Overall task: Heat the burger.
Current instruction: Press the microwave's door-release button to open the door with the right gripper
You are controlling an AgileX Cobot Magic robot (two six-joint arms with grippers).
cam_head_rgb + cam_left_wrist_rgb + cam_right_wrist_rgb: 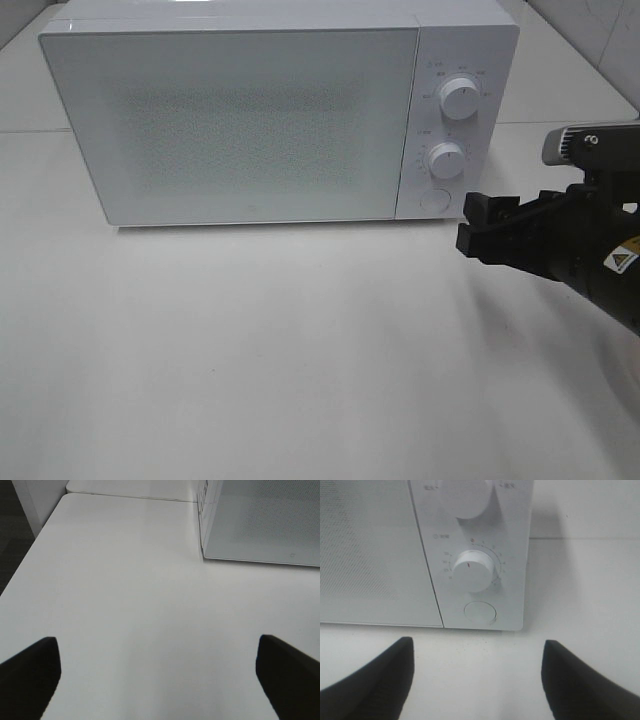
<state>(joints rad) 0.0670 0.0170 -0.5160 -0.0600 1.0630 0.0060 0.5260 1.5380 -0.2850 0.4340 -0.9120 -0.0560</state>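
Note:
The burger is out of view in every frame. A white microwave (240, 120) stands at the back of the table with its door closed, so nothing inside shows. My right gripper (470, 222) hovers just right of the microwave's lower front corner, pointing at the control panel. It is open, with nothing between its fingers. The right wrist view has this gripper (477, 644) facing the lower knob (472, 570) and the round door button (480, 612). My left gripper (156, 639) is open and empty over bare table, with the microwave (260, 520) ahead and to one side.
The control panel carries an upper knob (460, 97), a lower knob (446, 160) and a round button (435, 199). The white table (300, 350) spreads wide in front of the microwave. Its edge (20, 575) and a dark floor show in the left wrist view.

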